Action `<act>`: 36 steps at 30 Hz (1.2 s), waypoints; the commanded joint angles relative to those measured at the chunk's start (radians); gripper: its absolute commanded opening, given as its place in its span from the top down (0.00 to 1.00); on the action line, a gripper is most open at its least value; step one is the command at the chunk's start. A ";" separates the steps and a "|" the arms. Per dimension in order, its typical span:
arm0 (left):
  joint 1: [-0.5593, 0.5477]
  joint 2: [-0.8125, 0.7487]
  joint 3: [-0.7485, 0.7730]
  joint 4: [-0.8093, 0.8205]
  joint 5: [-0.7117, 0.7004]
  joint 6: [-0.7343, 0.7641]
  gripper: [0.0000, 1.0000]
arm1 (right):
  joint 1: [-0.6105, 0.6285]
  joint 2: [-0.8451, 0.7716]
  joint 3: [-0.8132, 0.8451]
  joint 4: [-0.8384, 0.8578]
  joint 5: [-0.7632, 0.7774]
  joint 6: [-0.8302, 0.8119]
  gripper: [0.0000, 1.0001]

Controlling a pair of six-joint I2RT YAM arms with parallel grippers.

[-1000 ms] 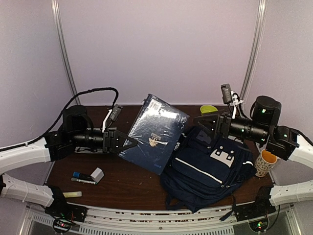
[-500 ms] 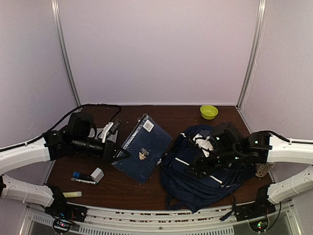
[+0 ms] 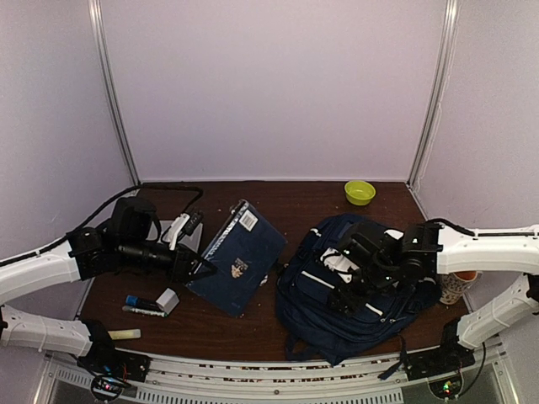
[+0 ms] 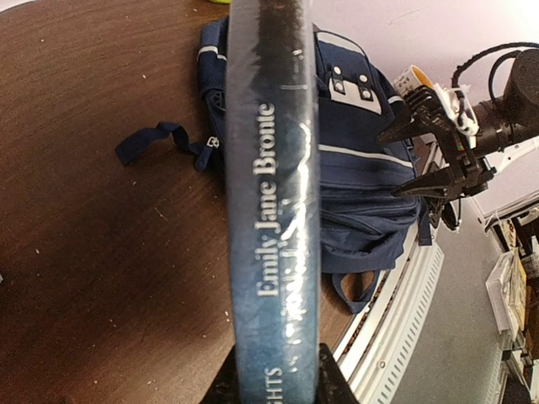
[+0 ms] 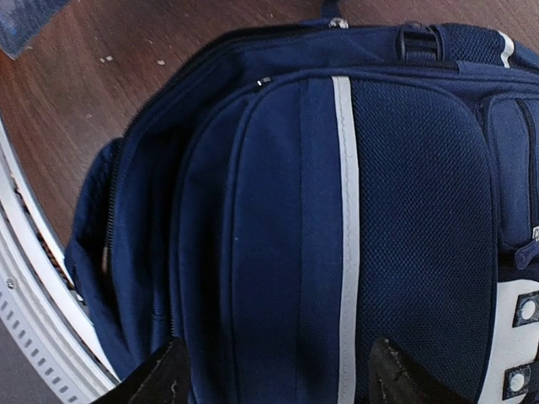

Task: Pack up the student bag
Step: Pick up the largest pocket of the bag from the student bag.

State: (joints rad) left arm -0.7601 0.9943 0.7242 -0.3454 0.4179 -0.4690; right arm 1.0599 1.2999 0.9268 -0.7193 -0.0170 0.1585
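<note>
Just under right gripper point(image 5: 278, 372), spanning its 2 fingers point(image 5: 162, 380): student bag point(image 5: 286, 210).

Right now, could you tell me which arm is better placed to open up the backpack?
Right. Its pincer hangs open directly over the backpack's front panel, holding nothing. The left pincer is shut on the book, off to the backpack's left.

Cloth, gloss and wood grain.
The navy blue fabric backpack point(image 5: 253, 236) is matt woven cloth, with a rough mesh panel point(image 5: 421, 194) beside 1 smooth white stripe point(image 5: 343, 210); the dark blue book point(image 4: 274, 210) wears a glossy, reflective cover; the brown wooden table point(image 4: 93, 185) looks smooth.
</note>
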 commanded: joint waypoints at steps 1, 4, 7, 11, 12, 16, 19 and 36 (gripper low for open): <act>0.005 -0.032 0.010 0.158 0.015 0.023 1.00 | 0.002 0.056 0.027 -0.075 0.063 -0.007 0.30; 0.005 -0.034 0.006 0.158 0.016 0.023 1.00 | 0.004 0.066 0.028 -0.058 0.041 -0.002 0.32; 0.005 -0.037 0.004 0.158 0.017 0.021 1.00 | 0.004 0.081 0.032 -0.059 0.066 -0.001 0.34; 0.005 -0.041 0.001 0.158 0.015 0.020 1.00 | 0.005 0.125 0.041 -0.072 0.093 0.002 0.42; 0.005 -0.041 0.001 0.158 0.014 0.021 1.00 | 0.008 0.137 0.042 -0.074 0.097 0.004 0.44; 0.005 -0.040 0.001 0.155 0.012 0.021 1.00 | 0.023 0.156 0.040 -0.073 0.120 0.010 0.49; 0.005 -0.039 0.003 0.155 0.010 0.021 1.00 | 0.023 0.158 0.040 -0.068 0.142 0.015 0.62; 0.005 -0.040 0.004 0.150 0.014 0.027 1.00 | 0.025 0.158 0.112 -0.025 0.045 0.037 1.00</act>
State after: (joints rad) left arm -0.7601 0.9928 0.7067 -0.3470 0.4137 -0.4683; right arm 1.0878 1.4532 0.9859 -0.7738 0.0341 0.1745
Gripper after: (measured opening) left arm 0.185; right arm 0.035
